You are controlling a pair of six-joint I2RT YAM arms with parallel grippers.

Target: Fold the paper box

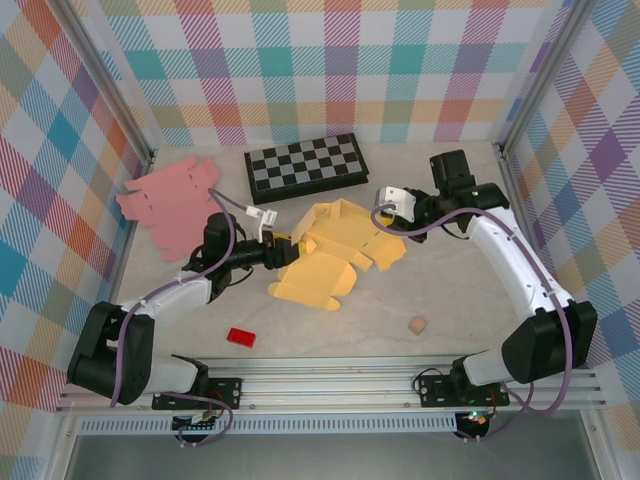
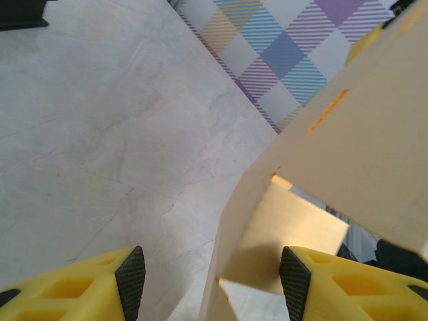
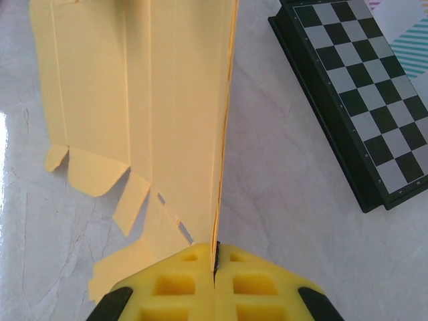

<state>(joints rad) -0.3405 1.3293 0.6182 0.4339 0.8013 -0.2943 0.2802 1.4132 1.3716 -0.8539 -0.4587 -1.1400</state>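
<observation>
The yellow paper box (image 1: 335, 250) lies partly unfolded in the middle of the table, with one panel raised. My right gripper (image 1: 385, 212) is at its right back corner. In the right wrist view that gripper (image 3: 215, 257) is shut on the upright edge of the box's panel (image 3: 174, 100). My left gripper (image 1: 283, 252) is at the box's left side. In the left wrist view it (image 2: 212, 284) is open, and a box flap (image 2: 361, 120) stands between the black pads (image 2: 130, 281) without touching either one.
A flat pink paper cutout (image 1: 170, 200) lies at the back left. A checkerboard (image 1: 305, 167) sits behind the box, close to the right gripper (image 3: 361, 93). A red block (image 1: 240, 337) and a small tan cube (image 1: 417, 325) rest near the front edge.
</observation>
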